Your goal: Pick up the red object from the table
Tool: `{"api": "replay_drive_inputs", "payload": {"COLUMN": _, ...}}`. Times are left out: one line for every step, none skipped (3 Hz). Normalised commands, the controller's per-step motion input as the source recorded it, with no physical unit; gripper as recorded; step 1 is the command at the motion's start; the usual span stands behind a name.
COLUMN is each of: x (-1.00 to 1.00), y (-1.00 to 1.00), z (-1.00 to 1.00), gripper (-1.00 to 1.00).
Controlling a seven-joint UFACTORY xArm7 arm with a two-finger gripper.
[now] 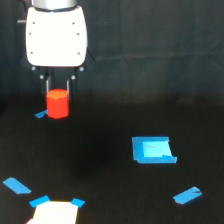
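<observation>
Black table [100, 165] with blue tape bits scattered around, that's what we had in the exterior view. Upper left of the frame, our gripper [58, 102] had its fingers clamped on the red object [57, 104]. A blue square patch [153, 150] sat right of center, well apart from it.

Backdrop: we see a plain black wall [160, 45] behind the work area, dark and featureless, meeting the surface along a faint horizontal line.

Markings: we note a blue square patch [152, 150], and blue tape strips at the exterior view's lower left [17, 186] and lower right [187, 195].

Bottom edge: we record a pale, brightly lit sheet [55, 214] with blue tape at its corners.
</observation>
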Motion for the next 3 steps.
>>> {"api": "replay_drive_inputs", "payload": {"x": -0.24, "y": 0.97, "z": 0.03, "gripper": -1.00}}
{"api": "replay_drive_inputs", "payload": {"x": 0.13, "y": 1.00, "z": 0.40, "gripper": -1.00}}
{"api": "replay_drive_inputs", "payload": {"x": -0.32, "y": 0.69, "z": 0.18, "gripper": -1.00}}
